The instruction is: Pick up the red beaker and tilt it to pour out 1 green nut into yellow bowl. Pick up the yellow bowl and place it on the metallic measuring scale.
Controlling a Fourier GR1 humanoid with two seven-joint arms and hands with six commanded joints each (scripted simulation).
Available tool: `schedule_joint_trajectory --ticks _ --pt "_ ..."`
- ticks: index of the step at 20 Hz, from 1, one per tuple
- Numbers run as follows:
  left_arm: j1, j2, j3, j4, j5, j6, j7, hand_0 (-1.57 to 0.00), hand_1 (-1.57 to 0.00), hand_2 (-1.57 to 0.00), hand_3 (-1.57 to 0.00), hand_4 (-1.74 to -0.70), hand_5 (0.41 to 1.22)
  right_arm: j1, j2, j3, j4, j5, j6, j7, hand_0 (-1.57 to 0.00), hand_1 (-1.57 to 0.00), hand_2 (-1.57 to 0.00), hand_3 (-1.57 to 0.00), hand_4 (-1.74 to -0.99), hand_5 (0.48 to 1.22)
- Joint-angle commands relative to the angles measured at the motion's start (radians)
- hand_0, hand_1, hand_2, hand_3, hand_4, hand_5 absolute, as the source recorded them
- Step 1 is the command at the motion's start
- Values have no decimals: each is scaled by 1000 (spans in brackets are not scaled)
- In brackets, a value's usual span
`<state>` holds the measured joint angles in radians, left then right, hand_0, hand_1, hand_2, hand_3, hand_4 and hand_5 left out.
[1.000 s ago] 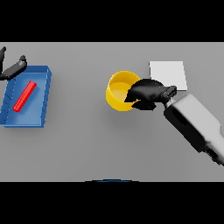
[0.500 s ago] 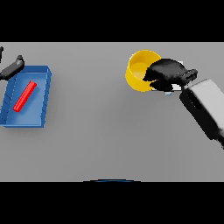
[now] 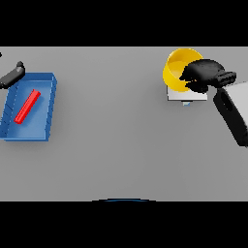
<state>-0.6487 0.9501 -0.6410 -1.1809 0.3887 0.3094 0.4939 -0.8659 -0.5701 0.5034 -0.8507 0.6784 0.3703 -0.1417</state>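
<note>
Table (image 3: 121,145) grey. Blue tray (image 3: 46,114) at left edge, red beaker (image 3: 27,106) lying inside. Right hand (image 3: 206,75) curled round yellow bowl (image 3: 175,68) rim, far right, over scale (image 3: 186,95). Left hand (image 3: 12,75) at tray's far corner, fingers unclear.

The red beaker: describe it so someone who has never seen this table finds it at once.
Start at the grey table and go to its left side, where a blue tray lies near the left hand. The red beaker lies slanted inside that tray. It is the only red thing in view and the only thing in the tray.
</note>
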Motion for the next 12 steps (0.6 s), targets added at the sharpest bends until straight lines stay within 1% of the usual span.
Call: schedule_joint_trajectory --ticks 1,2,3,4,5,6,8,10,11,12 --pt "-2 6 1 -6 0 1 8 1 1 1 1 -822 765 -4 6 -3 37 1 -16 -6 -1528 -1435 -1502 -1471 -1728 1221" --pt "0 2 3 -6 3 6 8 1 1 1 1 -830 767 -11 14 -3 63 2 -26 -11 -1529 -1425 -1496 -1491 -1729 1221" --pt "4 5 -3 -10 -1 9 19 1 1 1 1 -831 771 -19 14 -3 96 5 -40 -37 -1526 -1408 -1483 -1507 -1729 1221" --pt "3 7 -1 -9 -1 5 14 1 1 1 1 -832 771 -21 18 0 122 10 -52 -34 -1515 -1385 -1465 -1520 -1729 1221" --pt "3 -9 -1 4 2 6 6 1 1 1 1 -838 772 -29 22 -3 148 9 -57 -34 -1510 -1368 -1451 -1530 -1730 1221" --pt "6 2 2 -3 5 2 9 1 1 1 1 -842 775 -41 30 -1 169 12 -58 -23 -1500 -1344 -1429 -1538 -1730 1221" --pt "1 1 -1 1 1 6 24 1 1 1 1 -848 783 -49 32 3 202 14 -70 -51 -1452 -1278 -1377 -1550 -1730 1221" --pt "-2 2 -4 6 -1 -5 29 1 1 1 1 -845 785 -52 33 11 230 18 -76 -62 -1404 -1221 -1336 -1558 -1730 1221" --pt "-2 3 -3 11 -3 -10 10 1 1 1 1 -839 786 -61 33 9 243 17 -79 -64 -1392 -1205 -1322 -1560 -1730 1221" --pt "-16 -2 -4 16 -4 -8 31 1 1 1 1 -838 776 -60 37 9 253 14 -84 -67 -1397 -1205 -1316 -1562 -1730 1221"
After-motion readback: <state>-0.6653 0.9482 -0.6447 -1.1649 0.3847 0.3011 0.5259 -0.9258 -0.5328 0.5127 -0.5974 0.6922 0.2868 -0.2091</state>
